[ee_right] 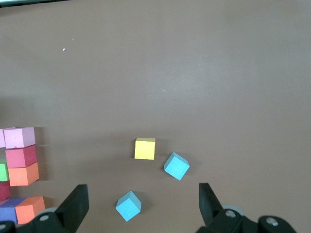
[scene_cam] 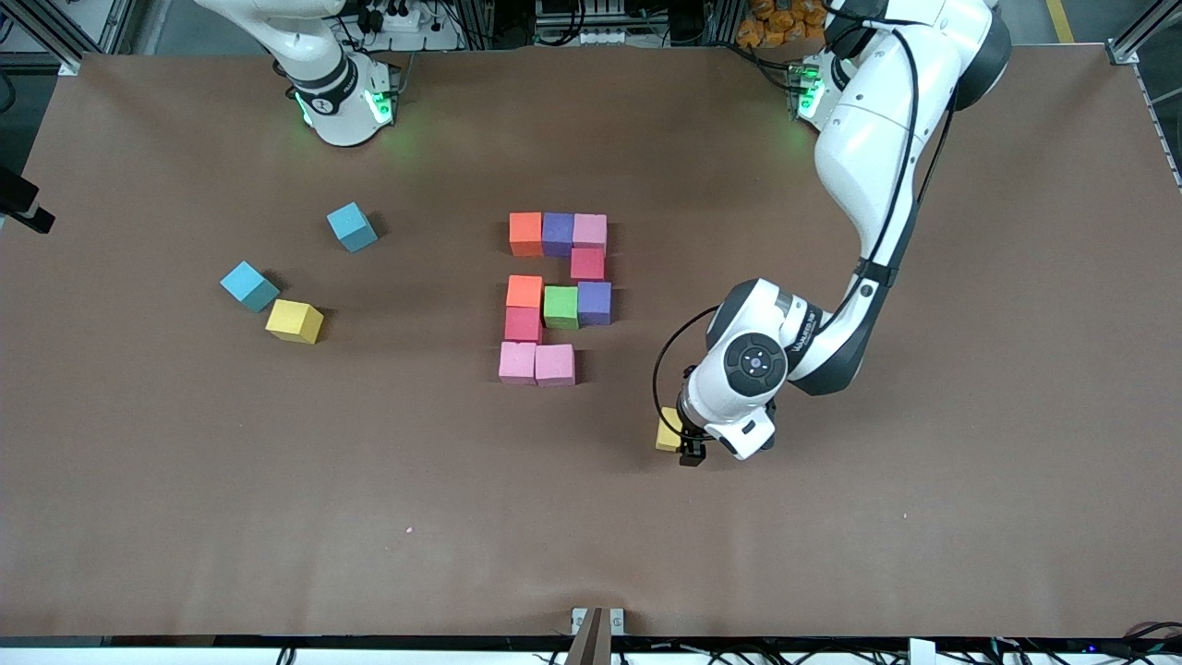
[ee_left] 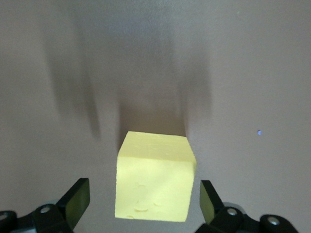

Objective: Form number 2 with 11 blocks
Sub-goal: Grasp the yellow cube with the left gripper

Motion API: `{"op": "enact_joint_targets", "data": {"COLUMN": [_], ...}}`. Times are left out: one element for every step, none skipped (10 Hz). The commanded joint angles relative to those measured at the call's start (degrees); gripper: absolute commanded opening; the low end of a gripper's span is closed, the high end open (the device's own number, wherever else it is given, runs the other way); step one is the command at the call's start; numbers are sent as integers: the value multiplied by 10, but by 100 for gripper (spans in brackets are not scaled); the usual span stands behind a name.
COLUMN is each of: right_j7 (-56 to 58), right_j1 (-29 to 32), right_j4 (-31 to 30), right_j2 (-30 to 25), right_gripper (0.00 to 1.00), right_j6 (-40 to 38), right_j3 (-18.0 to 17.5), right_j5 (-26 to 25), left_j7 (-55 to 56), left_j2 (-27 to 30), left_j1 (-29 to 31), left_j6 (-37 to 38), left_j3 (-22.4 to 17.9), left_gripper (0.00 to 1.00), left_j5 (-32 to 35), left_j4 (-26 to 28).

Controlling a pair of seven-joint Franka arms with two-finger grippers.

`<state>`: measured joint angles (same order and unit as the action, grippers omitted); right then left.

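Left end effector (scene_cam: 684, 441) spread, yellow cube (ee_left: 153, 176) between its fingers unpinched on bench (scene_cam: 831, 554); right end effector (ee_right: 141, 206) spread, waiting over blue cubes (ee_right: 129, 205).

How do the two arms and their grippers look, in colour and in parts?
Both arms are glossy white with dark joints, and green lights glow at their bases. A black cable runs along the left arm. The left gripper and right gripper have black fingers.
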<state>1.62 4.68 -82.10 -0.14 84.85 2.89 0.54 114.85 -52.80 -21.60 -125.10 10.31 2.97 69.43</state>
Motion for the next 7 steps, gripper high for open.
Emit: {"op": "enact_joint_targets", "data": {"right_j7": [4,4,4,4,4,6,7], "right_j1": [9,9,9,9,10,16,18], "right_j4": [10,12,12,13,14,26,27], "right_j2": [-1,-1,-1,-1,-1,-1,0], "right_gripper": [100,100,100,100,100,100,100], "right_j6": [-9,-8,-7,-7,-7,-8,-8], "right_j3": [-4,-4,-4,-4,-2,6,8], "right_j5": [0,1,0,1,0,1,4], "left_j7": [14,13,13,13,13,13,13], "left_j2": [-5,-6,-9,-12,-13,-19,-20], "left_j1": [-3,-3,-3,-3,-3,-3,-3], "left_j6": [-8,-11,-17,-20,-21,-21,-21], "left_j3": [0,0,0,0,0,0,0], "left_gripper": [100,100,100,100,100,100,100], "left_j5": [19,21,22,26,29,31,33], "left_j4": [4,4,4,4,4,4,4]}}
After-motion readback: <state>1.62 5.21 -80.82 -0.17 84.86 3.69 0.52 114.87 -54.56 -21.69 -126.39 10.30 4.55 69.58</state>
